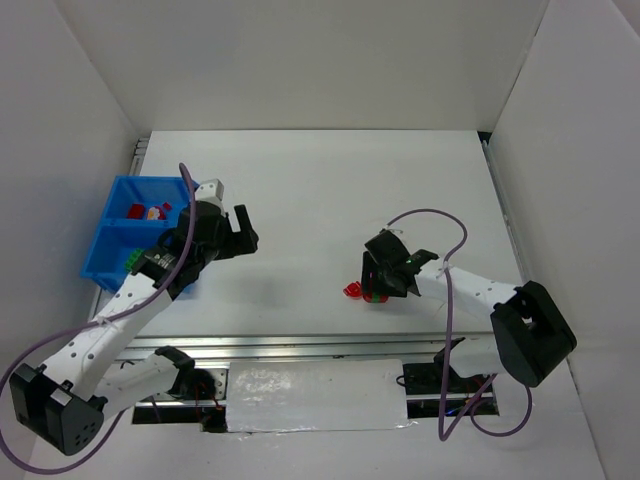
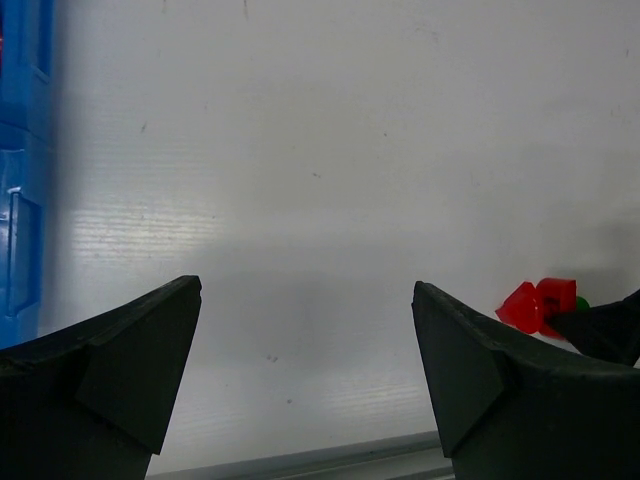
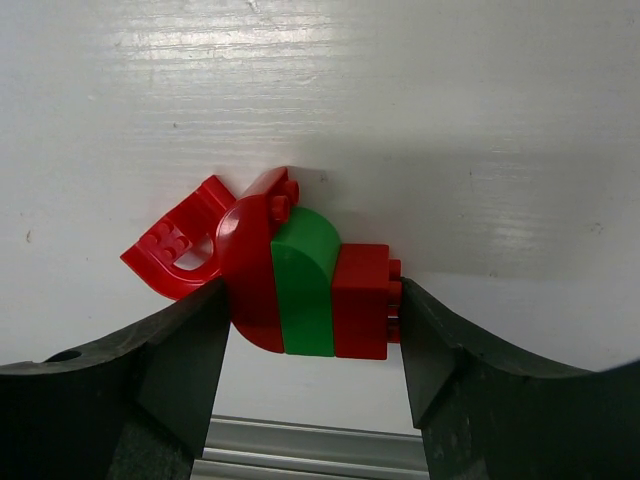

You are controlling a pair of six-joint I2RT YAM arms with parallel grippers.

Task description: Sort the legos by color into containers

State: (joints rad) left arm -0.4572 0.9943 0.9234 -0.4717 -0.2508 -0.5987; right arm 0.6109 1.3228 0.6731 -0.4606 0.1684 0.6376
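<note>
In the right wrist view a joined stack of legos lies sideways: a red rounded brick, a green rounded brick and a red square brick. My right gripper is shut on the two ends of this stack, low over the table. A red arch brick touches the stack's left end. The blue bin stands at the left, with red bricks in its far compartment and a green brick in the near one. My left gripper is open and empty beside the bin.
White walls close in the table on the left, back and right. A metal rail runs along the front edge. In the left wrist view the bin's wall is at the far left and the red bricks at the far right.
</note>
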